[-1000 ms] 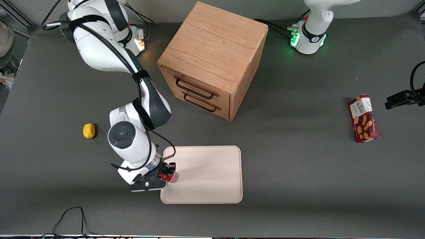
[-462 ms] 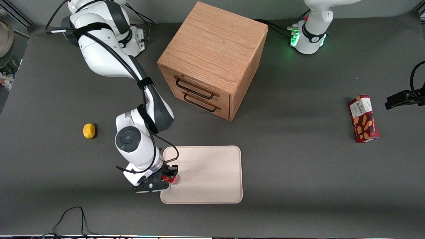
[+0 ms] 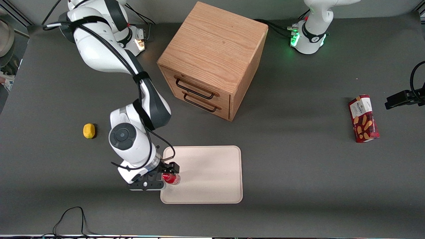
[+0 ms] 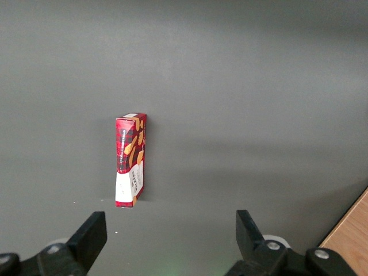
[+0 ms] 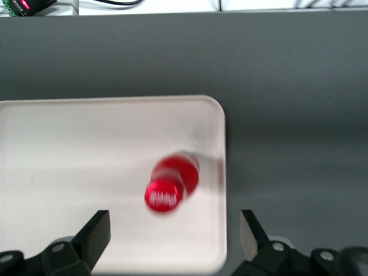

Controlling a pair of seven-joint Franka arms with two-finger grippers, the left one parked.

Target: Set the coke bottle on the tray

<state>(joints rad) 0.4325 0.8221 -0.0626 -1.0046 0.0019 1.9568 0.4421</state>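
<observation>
A: Where is the bottle (image 5: pixel 170 187) relative to the gripper (image 5: pixel 175 244)?

B: In the right wrist view it stands on the tray (image 5: pixel 69 149), between the lines of the two fingers (image 5: pixel 95 233) but clear of both. The cap faces the camera, so the long axis runs roughly upright, perhaps with a slight lean. The bottle looks blurred there, so the exact tilt cannot be fixed.

A: State of the gripper?

B: Spread wide, holding nothing. Each finger shows a clear gap to the bottle.

A: Confirm position from the front view.

B: The bottle (image 3: pixel 170 178) sits inside the tray (image 3: pixel 212 172) rim, close to the edge at the working arm's end of the table. The gripper (image 3: pixel 166 174) hangs directly over and just beside it. The cabinet (image 3: pixel 212 59) is farther from the front camera; the lemon (image 3: pixel 89 130) lies well apart from the tray, and the snack box (image 3: pixel 363 118) lies toward the parked arm's end.

A: What does the next move depend on?

B: Judgement: the bottle appears to be released on the tray, so placement looks complete. The remaining move is retreat. Since the bottle stands in the gap along the gripper's approach line, a straight lift clears it; a sideways move risks a finger striking it and tipping it toward the nearby rim
</observation>
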